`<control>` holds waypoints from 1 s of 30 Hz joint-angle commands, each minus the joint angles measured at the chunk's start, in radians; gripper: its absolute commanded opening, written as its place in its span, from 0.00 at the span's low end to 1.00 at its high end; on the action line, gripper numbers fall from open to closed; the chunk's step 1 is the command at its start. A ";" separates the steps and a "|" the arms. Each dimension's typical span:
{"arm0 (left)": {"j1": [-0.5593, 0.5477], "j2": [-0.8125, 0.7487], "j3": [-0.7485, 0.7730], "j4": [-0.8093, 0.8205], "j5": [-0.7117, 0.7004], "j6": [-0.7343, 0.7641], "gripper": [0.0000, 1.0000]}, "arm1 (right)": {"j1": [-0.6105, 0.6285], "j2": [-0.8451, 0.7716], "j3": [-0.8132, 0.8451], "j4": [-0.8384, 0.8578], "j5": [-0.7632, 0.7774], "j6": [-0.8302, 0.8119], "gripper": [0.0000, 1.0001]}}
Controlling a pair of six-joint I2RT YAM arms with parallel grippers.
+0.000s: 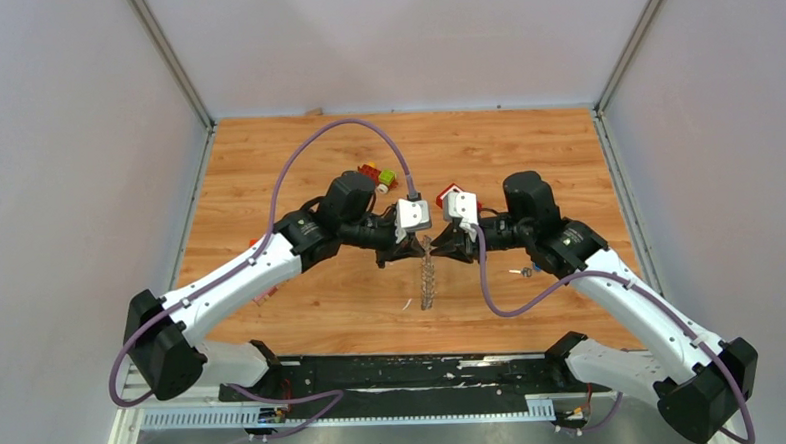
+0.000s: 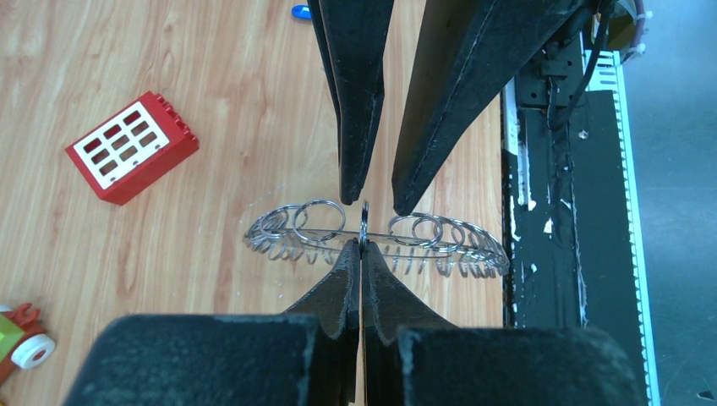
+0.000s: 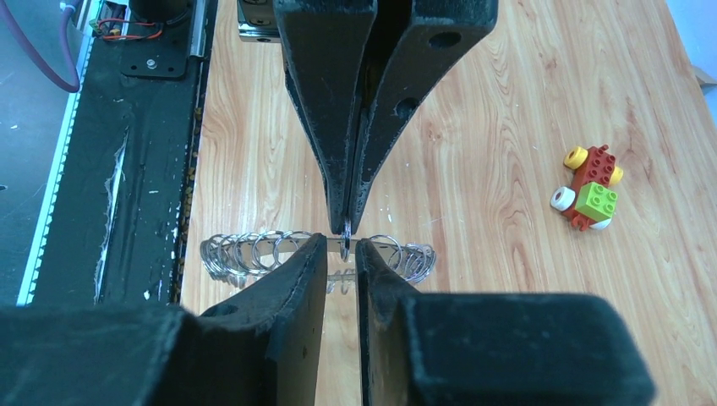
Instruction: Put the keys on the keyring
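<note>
The keyring [image 1: 428,281], a big metal ring fringed with small silver loops, hangs edge-on above the wooden table between both arms. My left gripper [image 2: 362,245] is shut on one small loop at its top, also seen as the left gripper [image 3: 347,227] coming from above in the right wrist view. My right gripper [image 3: 341,245] faces it, open a narrow gap, its fingers on either side of that same loop without pinching it. The keyring [image 2: 457,241] spreads sideways below the tips. The keys lie loose on the table by the right arm: a small metal key [image 1: 519,273] and a blue-headed piece [image 1: 534,269].
A red block with white squares [image 2: 131,145] lies on the table behind the grippers. A small red-yellow-green toy [image 3: 592,188] sits further back. A black rail [image 1: 396,372] runs along the table's near edge, and grey walls close in the sides.
</note>
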 commanded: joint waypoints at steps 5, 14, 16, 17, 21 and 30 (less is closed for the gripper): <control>-0.006 -0.007 0.038 0.038 0.037 -0.020 0.00 | -0.002 0.002 -0.003 0.054 -0.045 0.018 0.23; -0.006 -0.021 0.026 0.059 0.065 -0.035 0.00 | -0.002 0.013 -0.014 0.066 -0.047 0.023 0.21; -0.006 -0.027 0.023 0.063 0.069 -0.039 0.00 | -0.002 0.013 -0.016 0.067 -0.047 0.023 0.21; -0.006 -0.030 0.019 0.067 0.069 -0.039 0.00 | -0.002 0.013 -0.017 0.067 -0.048 0.023 0.20; -0.006 -0.035 0.015 0.075 0.073 -0.046 0.00 | -0.003 0.016 -0.016 0.067 -0.064 0.025 0.13; 0.002 -0.051 0.003 0.114 0.122 -0.061 0.00 | -0.005 0.007 -0.013 0.081 -0.055 0.018 0.00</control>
